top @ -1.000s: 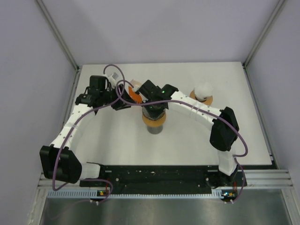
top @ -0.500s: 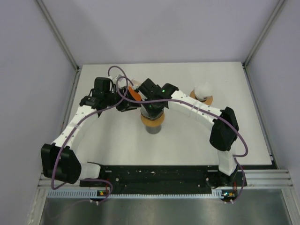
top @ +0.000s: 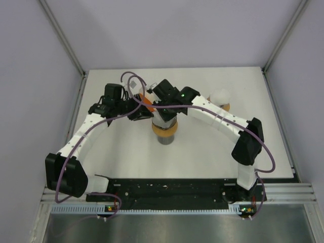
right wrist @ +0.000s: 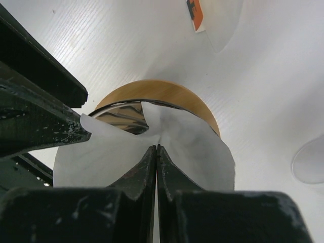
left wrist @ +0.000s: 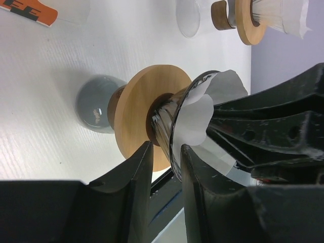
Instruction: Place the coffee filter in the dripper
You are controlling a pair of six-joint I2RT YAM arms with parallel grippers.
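white table (top: 202, 147) underneath. coffee filter (right wrist: 177, 142) sits crumpled in the dripper (left wrist: 144, 109), its crease pinched in my right gripper (right wrist: 156, 150), jaws tight together. left gripper (left wrist: 166, 152), jaws narrow, straddles the rim. i'm seating it; next i'd steady the dripper, press down, release. since earlier, my left arm closed in and narrowed.
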